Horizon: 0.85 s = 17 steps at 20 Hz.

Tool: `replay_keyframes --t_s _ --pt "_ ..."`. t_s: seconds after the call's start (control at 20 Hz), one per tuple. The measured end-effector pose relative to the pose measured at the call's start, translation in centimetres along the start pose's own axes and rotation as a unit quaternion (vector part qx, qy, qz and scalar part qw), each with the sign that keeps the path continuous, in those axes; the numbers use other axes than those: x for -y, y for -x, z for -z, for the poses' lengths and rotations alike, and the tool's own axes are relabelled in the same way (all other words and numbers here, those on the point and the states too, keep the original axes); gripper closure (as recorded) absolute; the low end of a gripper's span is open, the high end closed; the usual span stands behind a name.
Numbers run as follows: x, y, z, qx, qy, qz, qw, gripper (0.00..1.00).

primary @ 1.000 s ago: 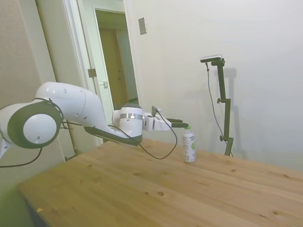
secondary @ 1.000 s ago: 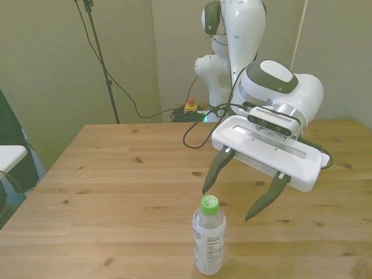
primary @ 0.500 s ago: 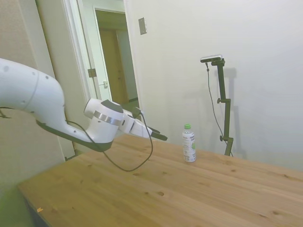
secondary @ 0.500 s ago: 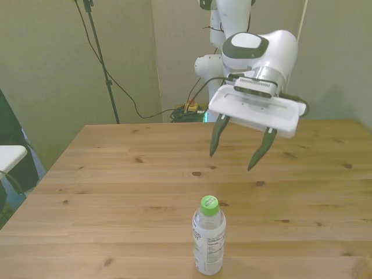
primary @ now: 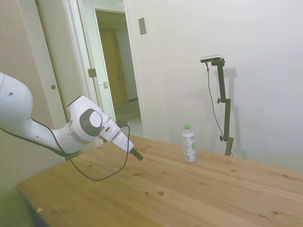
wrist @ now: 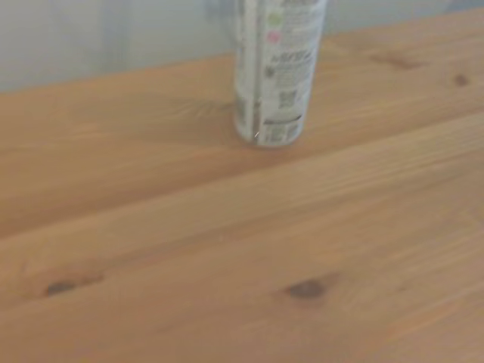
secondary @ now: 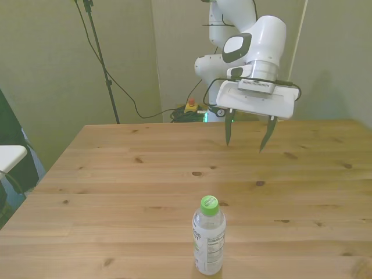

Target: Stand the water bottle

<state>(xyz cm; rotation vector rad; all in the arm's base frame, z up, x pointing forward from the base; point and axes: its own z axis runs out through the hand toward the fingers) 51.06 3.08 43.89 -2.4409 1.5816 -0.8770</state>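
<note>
The water bottle point(secondary: 208, 243) is standing upright on the wooden bench point(secondary: 116, 192), nothing lying between it and the tool point(secondary: 247, 138), which is hanging well apart, fingers spread, holding nothing.

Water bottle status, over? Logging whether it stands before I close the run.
Gripper open, empty, well clear. Water bottle upright on the table, green cap up, standing alone. Nothing in the way.

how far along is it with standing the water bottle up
Looks done: the water bottle stands upright on the table, green cap up. The gripper is open, empty, well clear of it. Nothing seems left.
</note>
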Motion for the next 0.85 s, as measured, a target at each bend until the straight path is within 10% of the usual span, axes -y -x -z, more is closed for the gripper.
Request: replay_keyframes --t_s 0.4,0.85 --pt "-3.9 -6.0 8.8 0.123 0.029 0.064 0.9899 0.0" --pt "-5.5 -8.0 9.1 0.141 0.047 0.074 0.9862 0.0"
